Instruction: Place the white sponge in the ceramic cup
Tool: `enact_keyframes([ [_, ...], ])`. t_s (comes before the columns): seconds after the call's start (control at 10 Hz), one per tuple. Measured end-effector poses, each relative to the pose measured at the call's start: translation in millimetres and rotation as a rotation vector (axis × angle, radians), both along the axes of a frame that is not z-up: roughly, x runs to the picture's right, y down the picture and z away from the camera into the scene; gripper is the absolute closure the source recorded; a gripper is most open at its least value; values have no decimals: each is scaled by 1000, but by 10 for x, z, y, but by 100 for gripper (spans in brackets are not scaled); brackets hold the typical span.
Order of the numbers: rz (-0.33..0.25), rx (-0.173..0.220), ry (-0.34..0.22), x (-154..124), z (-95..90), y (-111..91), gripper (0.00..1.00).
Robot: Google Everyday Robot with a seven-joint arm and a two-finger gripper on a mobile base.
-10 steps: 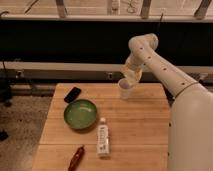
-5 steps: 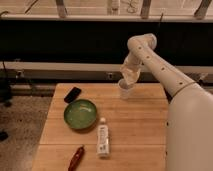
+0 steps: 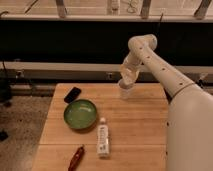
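1. here, at the far left of the wooden counter (image 3: 145, 135), a dark flat object (image 3: 72, 94) lies near the back edge, and a reddish-brown item (image 3: 76, 157) lies near the front edge; both are well apart from the work.
2. next comes the green bowl (image 3: 80, 114), sitting open and upright left of centre, with nothing visible inside it.
3. just right of the bowl, the white bottle (image 3: 103, 140) lies on its side with its cap pointing toward the back of the counter.
4. further right, near the back edge, stands the ceramic cup (image 3: 125, 92), upright on the counter.
5. the gripper (image 3: 127, 80) hangs directly over the cup's mouth, very close to its rim, at the end of the white arm (image 3: 155, 62) that reaches in from the right.
6. whether the gripper is clenched or released cannot be told from this view.
7. the white sponge is not clearly separable from the pale gripper and cup; it is probably at the gripper or already at the cup's mouth, but this cannot be confirmed.
8. as a judgement, the step in hand is the placing itself, late in the task.
9. the next move likely calls for lifting straight up without tipping the cup.
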State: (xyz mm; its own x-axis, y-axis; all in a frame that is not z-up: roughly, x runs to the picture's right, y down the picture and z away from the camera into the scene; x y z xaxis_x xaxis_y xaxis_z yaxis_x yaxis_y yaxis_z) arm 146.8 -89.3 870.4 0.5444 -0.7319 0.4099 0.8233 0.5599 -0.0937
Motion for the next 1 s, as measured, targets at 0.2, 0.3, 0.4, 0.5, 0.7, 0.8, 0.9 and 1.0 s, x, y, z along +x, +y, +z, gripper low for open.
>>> enact_keyframes([
  [0.2,8,0,0,11,-9,8,20],
  [0.3,11,-1,1,15,-14,11,20],
  [0.4,15,-2,1,22,-21,14,20],
  [0.5,20,-1,3,42,-44,12,20],
  [0.7,31,7,7,84,-104,-16,20],
  [0.8,38,10,8,111,-151,-35,20],
  [0.9,45,12,10,133,-184,-56,20],
  [1.0,51,12,11,158,-217,-71,20],
])
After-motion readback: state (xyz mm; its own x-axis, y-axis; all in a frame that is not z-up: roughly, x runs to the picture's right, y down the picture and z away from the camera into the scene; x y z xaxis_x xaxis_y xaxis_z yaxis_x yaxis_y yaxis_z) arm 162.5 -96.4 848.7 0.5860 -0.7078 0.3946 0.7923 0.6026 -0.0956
